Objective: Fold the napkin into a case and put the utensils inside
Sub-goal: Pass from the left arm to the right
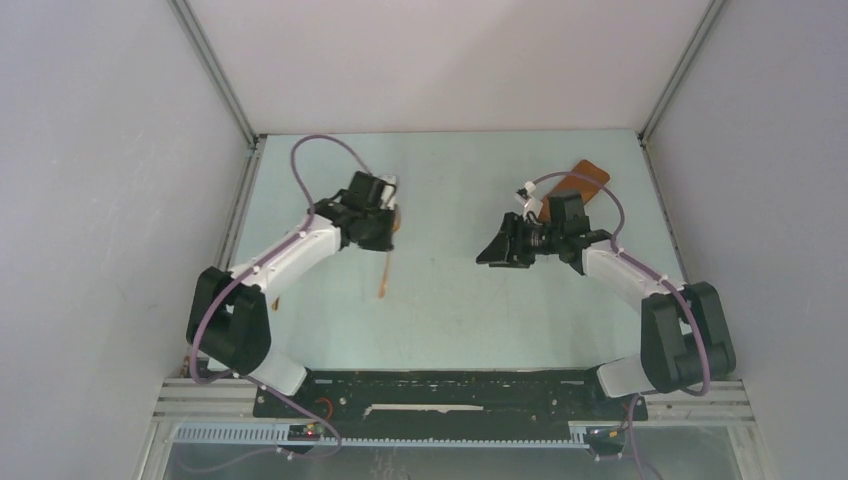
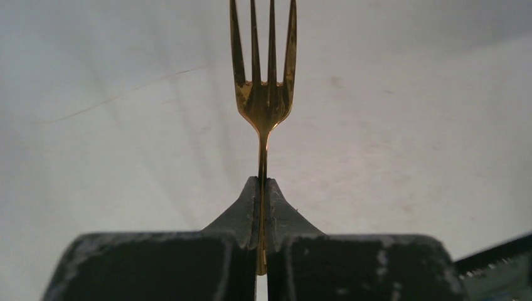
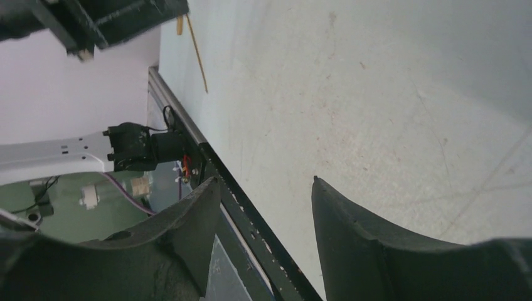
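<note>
The pale green counter (image 1: 450, 300) carries the rust-orange cloth napkin (image 1: 585, 178) at upper right, and it looks already folded narrow. My right tool (image 3: 266, 183) gapes wide, holding nothing. My left tool (image 2: 262, 183) is clamped on a slim golden-brown fork (image 2: 263, 103), which is not yet inside.

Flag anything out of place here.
The napkin lies askew by the far right corner, partly behind the right arm, far from the fork clamped in the left gripper. Nothing looks spilled or damaged.
</note>
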### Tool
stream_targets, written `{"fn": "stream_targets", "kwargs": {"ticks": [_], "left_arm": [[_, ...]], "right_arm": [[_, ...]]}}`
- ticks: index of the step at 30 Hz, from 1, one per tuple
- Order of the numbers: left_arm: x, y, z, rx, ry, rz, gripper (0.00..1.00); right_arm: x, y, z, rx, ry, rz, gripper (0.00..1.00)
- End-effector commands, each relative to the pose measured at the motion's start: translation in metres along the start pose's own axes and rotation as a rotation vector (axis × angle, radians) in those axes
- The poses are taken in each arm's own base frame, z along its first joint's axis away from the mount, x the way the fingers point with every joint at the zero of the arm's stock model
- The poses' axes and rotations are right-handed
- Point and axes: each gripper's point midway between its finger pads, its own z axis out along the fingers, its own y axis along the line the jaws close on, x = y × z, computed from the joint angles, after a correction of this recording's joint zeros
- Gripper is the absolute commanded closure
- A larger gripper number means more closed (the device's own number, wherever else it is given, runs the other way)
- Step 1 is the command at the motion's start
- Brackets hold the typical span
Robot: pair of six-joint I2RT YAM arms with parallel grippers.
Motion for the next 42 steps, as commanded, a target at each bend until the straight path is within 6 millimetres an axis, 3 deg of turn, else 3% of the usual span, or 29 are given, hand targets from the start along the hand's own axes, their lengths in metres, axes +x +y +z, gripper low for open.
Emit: {"fn": "stream_targets", "kwargs": {"ticks": [1, 5, 9, 23, 27, 32, 33, 36, 37, 38, 39, 42], "left_arm": [[-0.022, -0.082, -0.024, 0.143, -0.122, 0.041, 1.0], [-0.017, -0.136, -0.04, 0.253, -0.139, 0.128, 1.0], [-0.003, -0.165, -0.047, 0.33, -0.119, 0.178, 1.0], [0.022, -0.196, -0.056, 0.392, -0.104, 0.263, 1.0], [0.022, -0.201, -0.058, 0.397, -0.109, 0.277, 1.0], [0.023, -0.204, -0.065, 0.414, -0.107, 0.283, 1.0], [0.025, -0.208, -0.068, 0.449, -0.091, 0.279, 0.93], [0.033, -0.219, -0.087, 0.647, -0.071, 0.216, 0.53], [0.036, -0.221, -0.096, 0.742, -0.077, 0.182, 0.35], [0.035, -0.22, -0.106, 0.832, -0.087, 0.121, 0.26], [0.048, -0.213, -0.125, 0.974, -0.108, 0.079, 0.23], [0.061, -0.208, -0.135, 1.053, -0.125, 0.051, 0.28]], "right_arm": [[-0.028, 0.034, -0.001, -0.182, -0.053, -0.159, 0.38], [-0.038, 0.044, -0.003, -0.214, -0.081, -0.191, 0.4], [-0.043, 0.053, -0.002, -0.227, -0.101, -0.183, 0.41], [-0.046, 0.071, 0.007, -0.244, -0.128, -0.175, 0.48], [-0.046, 0.072, 0.009, -0.255, -0.125, -0.17, 0.57], [-0.043, 0.078, 0.011, -0.298, -0.101, -0.168, 0.93], [-0.042, 0.08, 0.009, -0.308, -0.098, -0.175, 1.0], [-0.035, 0.094, -0.001, -0.378, -0.071, -0.254, 1.0], [-0.032, 0.1, -0.006, -0.412, -0.063, -0.292, 1.0], [-0.031, 0.106, -0.012, -0.438, -0.065, -0.327, 1.0], [-0.028, 0.122, -0.024, -0.507, -0.078, -0.416, 1.0], [-0.024, 0.135, -0.034, -0.557, -0.077, -0.476, 1.0]]}}
